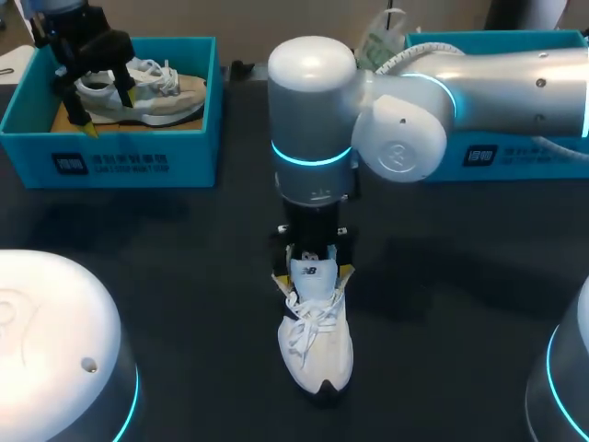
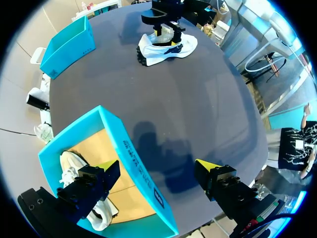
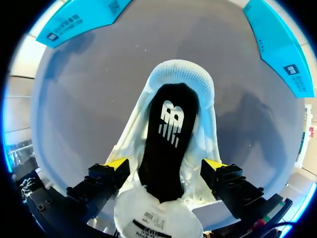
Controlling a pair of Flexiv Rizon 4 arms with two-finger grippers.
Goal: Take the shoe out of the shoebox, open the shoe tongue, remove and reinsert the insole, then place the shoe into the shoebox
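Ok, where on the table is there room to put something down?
The widest bare patch of table lies between the left shoebox and the shoe in the middle. Another lies right of that shoe, bordered by the right shoebox. It's crowded around the shoe, where the right gripper sits, and in the left shoebox, under the left gripper.

Dark table (image 1: 184,276) bears a teal shoebox (image 1: 110,161), seemingly a second box (image 1: 515,157), and a shoe (image 1: 317,341).

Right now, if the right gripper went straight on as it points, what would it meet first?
The white shoe just ahead of the right gripper, probably its black insole; depth is unclear.
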